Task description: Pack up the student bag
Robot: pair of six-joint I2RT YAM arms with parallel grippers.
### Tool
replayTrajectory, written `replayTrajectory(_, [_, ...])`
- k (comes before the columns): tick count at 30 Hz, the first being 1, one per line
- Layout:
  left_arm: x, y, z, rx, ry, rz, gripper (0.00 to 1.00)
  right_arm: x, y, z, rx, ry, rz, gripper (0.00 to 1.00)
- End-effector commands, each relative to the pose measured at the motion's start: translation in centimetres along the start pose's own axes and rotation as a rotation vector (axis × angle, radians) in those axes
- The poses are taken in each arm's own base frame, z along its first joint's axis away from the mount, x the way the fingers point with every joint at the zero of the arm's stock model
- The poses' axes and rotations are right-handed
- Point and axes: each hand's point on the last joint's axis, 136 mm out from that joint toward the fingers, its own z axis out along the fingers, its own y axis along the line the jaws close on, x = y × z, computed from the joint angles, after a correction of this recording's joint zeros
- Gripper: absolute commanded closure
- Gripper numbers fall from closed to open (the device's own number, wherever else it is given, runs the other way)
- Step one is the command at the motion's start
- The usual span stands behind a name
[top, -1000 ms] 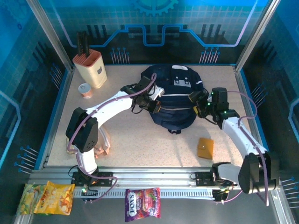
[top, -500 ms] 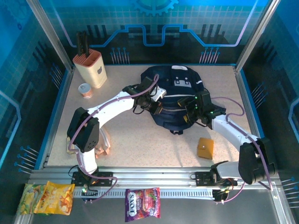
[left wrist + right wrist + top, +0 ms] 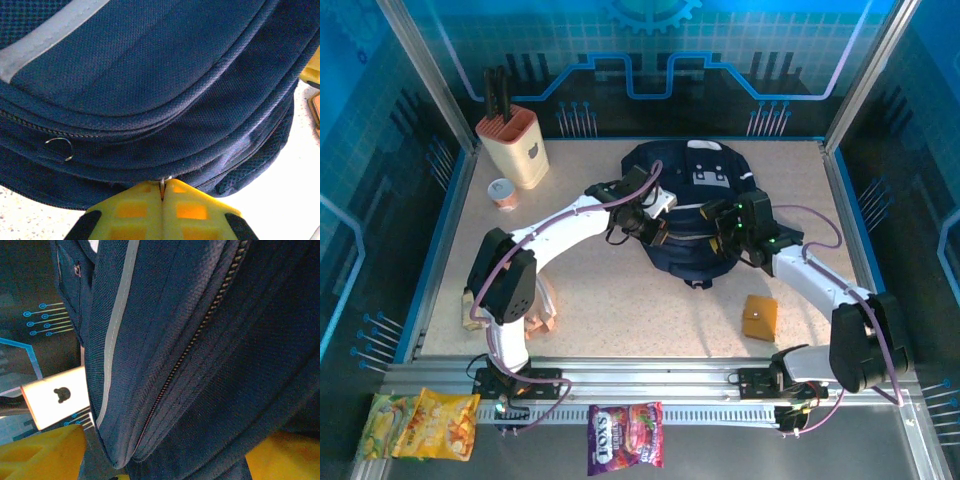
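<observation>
The student bag [image 3: 692,190], dark navy with a thin pale stripe, lies at the middle back of the table. My left gripper [image 3: 656,229] is at its front left edge. In the left wrist view the yellow fingers [image 3: 131,209] are shut on a small metal zipper pull [image 3: 163,182] at the bag's [image 3: 150,75] lower seam. A second zipper ring [image 3: 61,148] hangs free to the left. My right gripper [image 3: 722,226] sits against the bag's right side. Its fingers [image 3: 40,455] stand wide apart, open, with a zipped fold of the bag [image 3: 190,355] between them.
A cream knife block [image 3: 515,148] and a small can [image 3: 502,192] stand at the back left. An orange-brown flat box [image 3: 759,316] lies at the front right. A peach-coloured object [image 3: 542,310] sits by the left arm's base. Snack packets [image 3: 420,425] [image 3: 625,436] lie beyond the front rail.
My right gripper has swung left from beside the bag onto its right side, and its jaws have spread wider. The left gripper has stayed shut in place.
</observation>
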Motion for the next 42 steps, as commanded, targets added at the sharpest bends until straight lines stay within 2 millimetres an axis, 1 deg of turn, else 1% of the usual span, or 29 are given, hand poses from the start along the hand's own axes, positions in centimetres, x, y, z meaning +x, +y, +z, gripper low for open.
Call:
replayTrajectory(1, [-1.4,-1.2,-0.7,0.042,-0.035,0.045,1.0,0.0,0.2,0.8,-0.011,-0.004,0.008,0.17])
replayTrajectory(4, [-1.4,-1.3,-0.8,0.041,-0.037,0.053,1.0,0.0,-0.3,1.4,0.014,0.005,0.012,0.17])
replayTrajectory(6, [-1.3,-0.9,-0.8,0.025,-0.035,0.06,1.0,-0.2,-0.9,2.0,0.054,0.007,0.009,0.19])
replayTrajectory(8, [-1.0,-0.5,-0.8,0.003,-0.023,0.073,1.0,-0.4,-1.3,2.5,0.077,0.011,-0.003,0.27])
replayTrajectory(9, [-0.8,0.0,-0.8,-0.018,-0.015,0.079,1.0,-0.7,-1.5,2.7,0.087,0.007,-0.013,0.34])
replayTrajectory(10, [-0.6,0.5,-0.9,-0.038,-0.008,0.08,1.0,-1.0,-1.7,2.8,0.095,-0.001,-0.031,0.44])
replayTrajectory(11, [-0.3,1.0,-0.9,-0.047,0.003,0.078,1.0,-1.4,-1.8,2.9,0.1,-0.016,-0.052,0.5])
replayTrajectory(13, [0.3,2.4,-0.9,-0.054,0.025,0.048,1.0,-2.4,-2.3,2.6,0.127,-0.056,-0.092,0.6])
replayTrajectory(16, [1.0,4.9,-1.1,-0.048,0.039,-0.027,1.0,-3.5,-2.5,2.1,0.149,-0.096,-0.138,0.69])
replayTrajectory(18, [1.3,6.5,-1.1,-0.039,0.033,-0.081,1.0,-3.9,-2.5,1.6,0.154,-0.112,-0.158,0.72])
replayTrajectory(21, [0.8,8.2,-1.1,-0.015,0.007,-0.132,1.0,-4.3,-2.3,1.1,0.156,-0.124,-0.175,0.72])
replayTrajectory(25, [-0.8,10.2,-0.6,-0.016,-0.021,-0.158,1.0,-4.3,-2.3,1.1,0.153,-0.109,-0.181,0.72])
replayTrajectory(30, [-3.7,13.8,-0.5,-0.064,-0.068,-0.199,1.0,-3.9,-2.5,1.1,0.15,-0.083,-0.188,0.72])
replayTrajectory(33, [-5.5,15.5,-0.8,-0.062,-0.109,-0.231,0.98,-3.7,-2.7,1.1,0.147,-0.072,-0.194,0.72])
replayTrajectory(35, [-6.7,16.2,-0.9,-0.05,-0.138,-0.259,0.95,-3.3,-2.6,1.2,0.139,-0.053,-0.204,0.72])
replayTrajectory(36, [-7.3,16.2,-0.9,-0.029,-0.152,-0.271,0.93,-3.2,-2.7,1.3,0.136,-0.042,-0.207,0.71])
replayTrajectory(38, [-8.2,15.9,-0.6,0.005,-0.17,-0.29,0.85,-2.7,-2.4,1.6,0.12,-0.02,-0.218,0.7])
replayTrajectory(40, [-8.6,16.0,-0.6,0.007,-0.183,-0.326,0.82,-2.2,-2.3,1.8,0.112,0.004,-0.226,0.68])
replayTrajectory(42, [-8.3,16.4,-1.2,-0.03,-0.196,-0.376,0.75,-1.7,-2.1,1.7,0.1,0.024,-0.239,0.61])
